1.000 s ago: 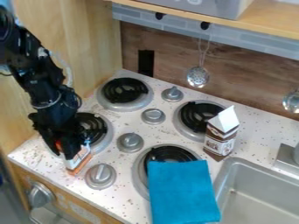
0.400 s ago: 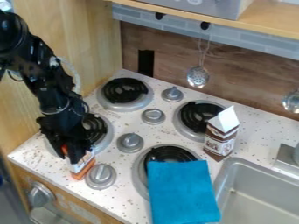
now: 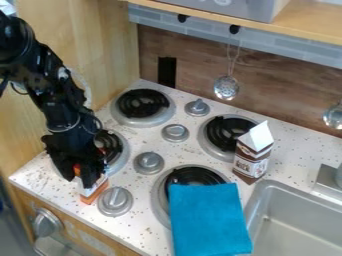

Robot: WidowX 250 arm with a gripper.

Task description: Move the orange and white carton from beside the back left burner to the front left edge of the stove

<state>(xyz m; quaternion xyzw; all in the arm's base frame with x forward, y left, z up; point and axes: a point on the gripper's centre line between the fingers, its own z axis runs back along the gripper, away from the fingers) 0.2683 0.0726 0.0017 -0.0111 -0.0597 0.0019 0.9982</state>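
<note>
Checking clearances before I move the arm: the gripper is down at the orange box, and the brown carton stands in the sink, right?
Not quite: the brown carton stands on the counter beside the sink, as the camera view shows. The gripper is indeed down at the orange box.

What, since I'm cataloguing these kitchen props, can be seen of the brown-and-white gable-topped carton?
The brown-and-white gable-topped carton is boxy and looks like paperboard, with a plain white sloping top panel and pale print on brown sides. It stands upright on the speckled white counter, between a black coil burner and the grey sink.
</note>
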